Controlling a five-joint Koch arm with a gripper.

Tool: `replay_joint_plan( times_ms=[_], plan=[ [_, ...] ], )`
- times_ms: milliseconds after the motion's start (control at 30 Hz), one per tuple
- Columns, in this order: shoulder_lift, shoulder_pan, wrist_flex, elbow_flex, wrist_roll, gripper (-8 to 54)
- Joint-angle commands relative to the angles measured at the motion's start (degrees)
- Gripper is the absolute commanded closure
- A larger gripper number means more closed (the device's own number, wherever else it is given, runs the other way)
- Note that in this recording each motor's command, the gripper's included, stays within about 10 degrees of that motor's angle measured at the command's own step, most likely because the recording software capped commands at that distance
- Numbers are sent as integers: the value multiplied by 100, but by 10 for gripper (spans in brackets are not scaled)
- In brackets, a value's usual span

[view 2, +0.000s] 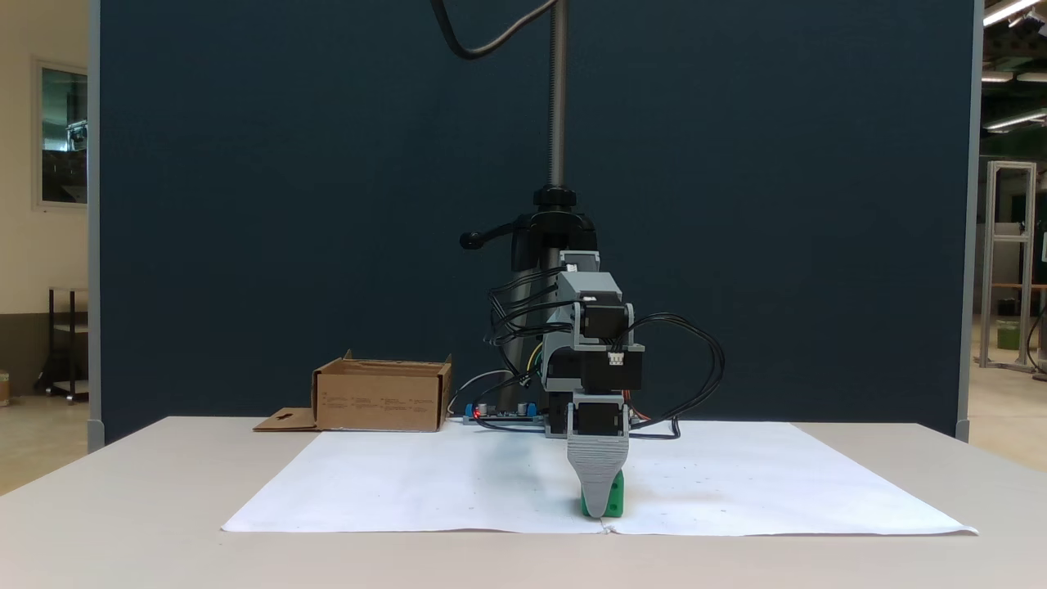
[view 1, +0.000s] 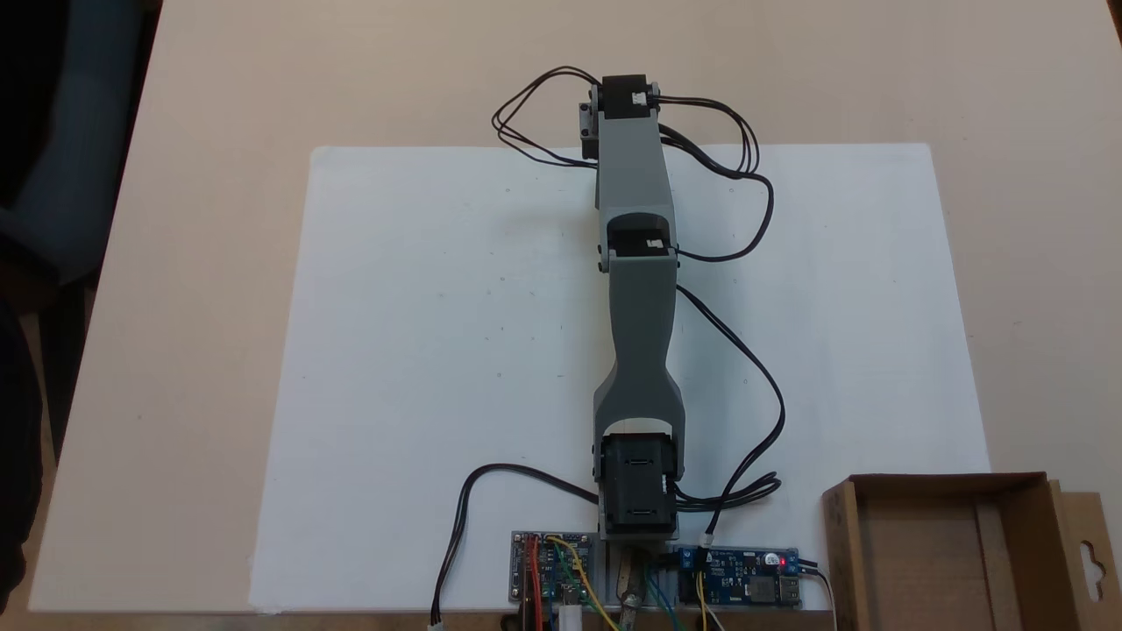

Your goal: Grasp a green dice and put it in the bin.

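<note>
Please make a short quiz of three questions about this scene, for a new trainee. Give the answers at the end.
1. True or false: the dice already lies inside the bin.
2. Multiple choice: in the front fixed view, the gripper is A) raised high above the paper, B) down at the dice on the paper, C) over the bin.
3. In the top-down fixed view, in which corner of the picture is the bin?

Key: 1 false; 2 B; 3 bottom right.
</note>
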Motion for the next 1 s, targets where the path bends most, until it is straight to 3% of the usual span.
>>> replay_joint_plan(
  times_ms=[0, 133, 667, 967],
  plan=[
    [105, -79, -132, -264, -202, 221],
    [114, -53, -176, -264, -202, 332],
    [773, 369, -26, -264, 141, 332],
    [2188, 1687, 9, -272, 431, 332]
  ],
)
